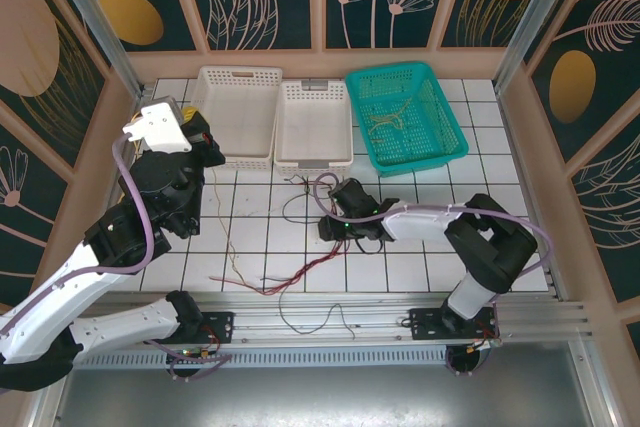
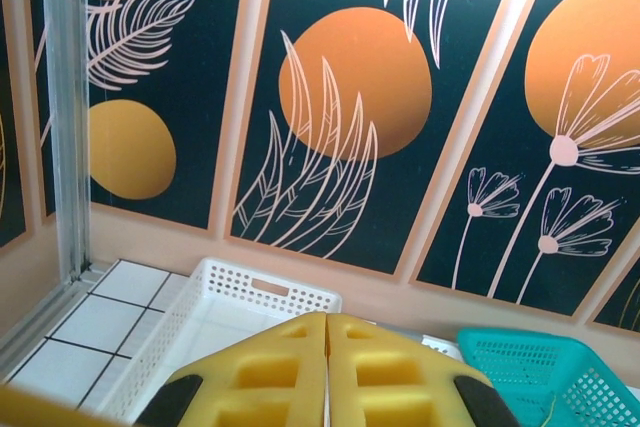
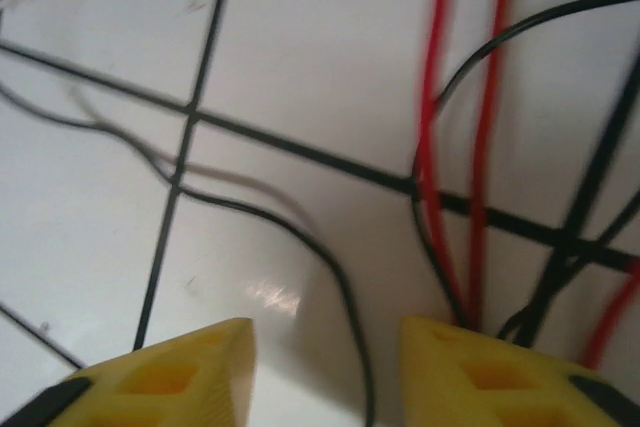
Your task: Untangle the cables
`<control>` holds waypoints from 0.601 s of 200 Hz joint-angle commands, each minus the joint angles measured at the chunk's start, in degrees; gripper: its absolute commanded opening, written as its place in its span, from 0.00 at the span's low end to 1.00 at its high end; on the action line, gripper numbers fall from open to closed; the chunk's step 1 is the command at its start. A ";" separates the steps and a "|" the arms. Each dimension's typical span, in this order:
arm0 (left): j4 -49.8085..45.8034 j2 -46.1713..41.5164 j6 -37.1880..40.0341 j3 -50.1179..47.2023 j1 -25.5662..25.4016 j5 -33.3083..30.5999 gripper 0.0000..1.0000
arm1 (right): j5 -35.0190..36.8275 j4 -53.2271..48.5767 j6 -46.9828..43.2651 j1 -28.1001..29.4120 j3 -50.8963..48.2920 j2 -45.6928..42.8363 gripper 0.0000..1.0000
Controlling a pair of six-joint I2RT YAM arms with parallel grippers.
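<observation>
Cables (image 1: pixel 310 269) lie on tiles (image 1: pixel 400 267); teal basket (image 1: pixel 415 160) holds an olive strand (image 1: pixel 390 119)

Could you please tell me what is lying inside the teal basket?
The teal basket holds a small curl of thin yellow-olive cable on its mesh floor. Nothing covers it; how many strands there are is too small to tell.
</observation>
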 commanded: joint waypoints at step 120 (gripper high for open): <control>11.66 -5.02 26.48 12.91 0.04 -9.53 0.00 | 4.97 -1.78 5.19 -23.65 -15.15 -9.68 0.16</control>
